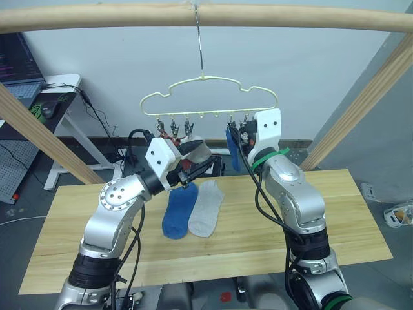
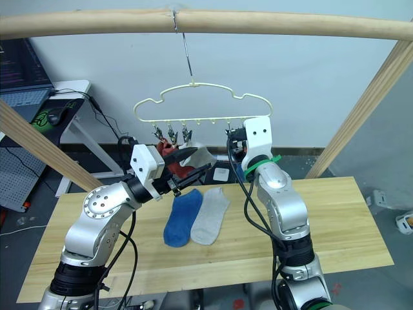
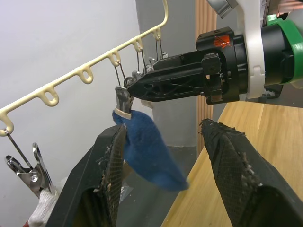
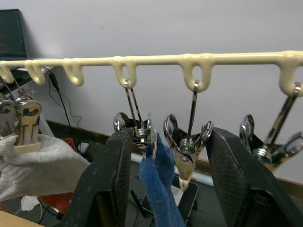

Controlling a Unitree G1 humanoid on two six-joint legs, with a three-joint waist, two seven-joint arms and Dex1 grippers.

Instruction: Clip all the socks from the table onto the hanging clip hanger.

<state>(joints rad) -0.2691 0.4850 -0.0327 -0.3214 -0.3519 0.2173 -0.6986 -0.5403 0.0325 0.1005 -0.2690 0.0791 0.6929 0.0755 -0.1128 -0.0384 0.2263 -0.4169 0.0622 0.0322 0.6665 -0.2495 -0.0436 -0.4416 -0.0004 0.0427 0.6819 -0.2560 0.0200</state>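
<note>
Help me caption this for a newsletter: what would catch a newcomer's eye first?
Probably the clip hanger, hanging from a wooden pole, with both grippers raised to its clips. A blue sock dangles from one clip beside the right gripper. On the table, another blue sock and a grey sock lie side by side.

A blue sock (image 1: 179, 210) and a light grey sock (image 1: 207, 208) lie on the pale yellow wood tabletop (image 1: 348, 213); another blue sock (image 3: 149, 153) hangs from the cream-yellow clip hanger (image 1: 208, 95).
</note>
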